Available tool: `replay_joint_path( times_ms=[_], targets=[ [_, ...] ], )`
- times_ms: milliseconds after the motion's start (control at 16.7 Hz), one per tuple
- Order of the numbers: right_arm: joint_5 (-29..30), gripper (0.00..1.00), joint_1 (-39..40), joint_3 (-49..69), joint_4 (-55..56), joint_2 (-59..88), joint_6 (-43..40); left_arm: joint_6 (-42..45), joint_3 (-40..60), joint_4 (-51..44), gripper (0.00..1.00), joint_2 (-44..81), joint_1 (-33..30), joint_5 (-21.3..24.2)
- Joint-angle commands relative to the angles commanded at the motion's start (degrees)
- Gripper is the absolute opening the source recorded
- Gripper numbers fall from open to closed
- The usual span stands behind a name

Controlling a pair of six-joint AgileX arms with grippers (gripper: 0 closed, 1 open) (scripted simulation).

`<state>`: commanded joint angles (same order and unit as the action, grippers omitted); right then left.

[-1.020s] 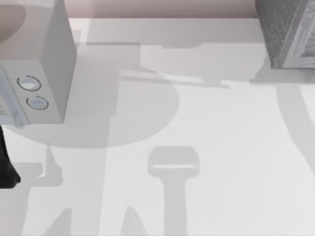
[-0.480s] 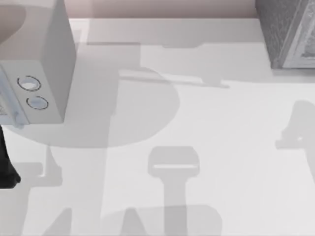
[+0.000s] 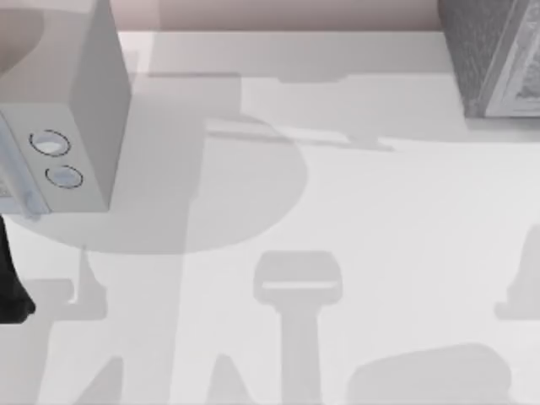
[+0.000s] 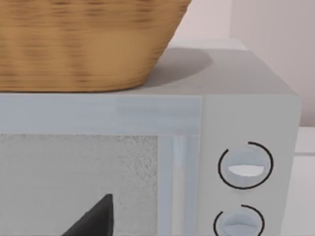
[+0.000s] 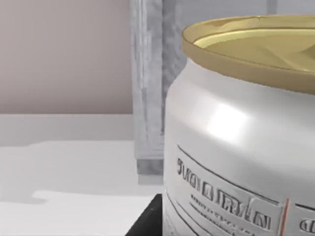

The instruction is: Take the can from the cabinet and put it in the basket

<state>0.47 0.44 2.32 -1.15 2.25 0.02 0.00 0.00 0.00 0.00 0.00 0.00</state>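
One can [image 5: 236, 132], one basket [image 4: 83, 44], one cabinet [image 3: 485, 51] and one white box [image 3: 93, 101] with two dials [image 3: 49, 143] are being counted on the table [image 3: 380, 236]. The can is being kept upright, long axis vertical and gold top up, close in front of the right wrist camera, with the cabinet's pale frame edge just behind it; the basket is being carried on top of the white box. The right gripper [image 5: 145, 223] is being shown dark beside the can's base and the left gripper [image 4: 93, 219] before the white box's door; grip state can't be told for either.
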Motion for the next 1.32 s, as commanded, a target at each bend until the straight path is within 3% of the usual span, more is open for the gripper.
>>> replay_joint_path(
  times_ms=[480,720,1020,1320],
  targets=[
    [-0.44,0.0,-0.27,-2.67,1.0,-1.82,0.08,0.0,0.0,0.0,1.0,0.0,0.0,0.0],
    [1.98,0.0,2.22,1.07,5.67,3.23,0.13,0.0,0.0,0.0,1.0,0.0,0.0,0.0],
    [9.17,0.0,11.17,11.65,18.41,21.36,0.13,0.0,0.0,0.0,1.0,0.0,0.0,0.0],
    [19.45,0.0,23.52,25.06,34.6,48.97,0.2,0.0,0.0,0.0,1.0,0.0,0.0,0.0]
  ],
)
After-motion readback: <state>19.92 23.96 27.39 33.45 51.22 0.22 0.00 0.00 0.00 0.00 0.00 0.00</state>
